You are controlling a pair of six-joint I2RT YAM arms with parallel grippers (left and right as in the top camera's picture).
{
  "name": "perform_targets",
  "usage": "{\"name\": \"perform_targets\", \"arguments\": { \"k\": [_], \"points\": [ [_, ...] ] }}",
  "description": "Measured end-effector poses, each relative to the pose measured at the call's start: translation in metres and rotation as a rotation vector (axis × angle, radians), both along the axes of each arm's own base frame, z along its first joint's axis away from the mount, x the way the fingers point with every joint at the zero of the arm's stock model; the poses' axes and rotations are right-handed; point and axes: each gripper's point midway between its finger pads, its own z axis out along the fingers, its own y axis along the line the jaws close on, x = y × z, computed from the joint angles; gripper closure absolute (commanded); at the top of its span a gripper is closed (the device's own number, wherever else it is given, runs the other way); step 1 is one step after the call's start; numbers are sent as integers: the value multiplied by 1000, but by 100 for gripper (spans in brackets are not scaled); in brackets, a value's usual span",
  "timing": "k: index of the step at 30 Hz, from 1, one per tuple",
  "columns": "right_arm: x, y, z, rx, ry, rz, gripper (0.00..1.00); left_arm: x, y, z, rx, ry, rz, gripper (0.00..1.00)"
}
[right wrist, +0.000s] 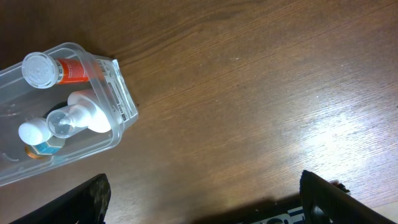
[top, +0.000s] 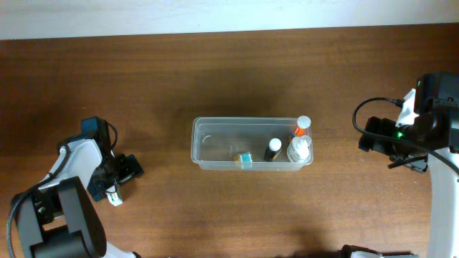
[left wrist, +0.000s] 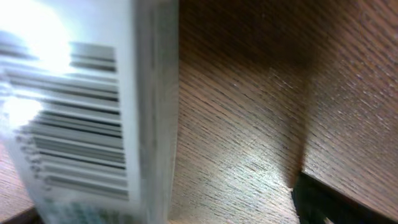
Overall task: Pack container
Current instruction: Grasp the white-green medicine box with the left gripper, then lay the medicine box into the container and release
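**A:** How far along is the packing?

**B:** Partway, I'd judge. The container (top: pixel 215 143) stands in the middle of the surface (top: pixel 215 72), between the two arms, with its open top facing up. Its end towards the right arm holds a red tube (top: pixel 301 129), a white bottle (top: pixel 299 149) and a dark bottle (top: pixel 272 149). A small teal item (top: pixel 244 158) lies nearer its middle. The end towards the left arm is bare.

**A:** What's left?

**B:** Probably the barcoded box (left wrist: pixel 81 112), which is well away from the container on the left arm's side. No lid shows.

**A:** Which way does the container lie?

**B:** Its long axis runs from one arm across to the other, level on the surface.

**A:** And the hands?

**B:** The right hand (right wrist: pixel 204 186) is well off the container's filled end, with its fingers spread wide and nothing between them. The left hand (top: pixel 123 172) is at the box. It does not grip it yet: the one finger (left wrist: pixel 329 202) in the wrist view stands apart from the box.
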Motion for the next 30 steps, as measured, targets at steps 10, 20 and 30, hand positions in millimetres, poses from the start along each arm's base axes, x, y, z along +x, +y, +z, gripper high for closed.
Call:
{"name": "perform_targets", "arguments": {
  "k": [10,20,30],
  "points": [
    [0,0,0,0,0,-1,11,-1,3,0,16,5,-12,73],
    [0,0,0,0,0,0,11,12,3,22,23,-18,-25,73],
    [0,0,0,0,0,0,11,101,-103,173,10,-582,-441,77]
  ]
}}
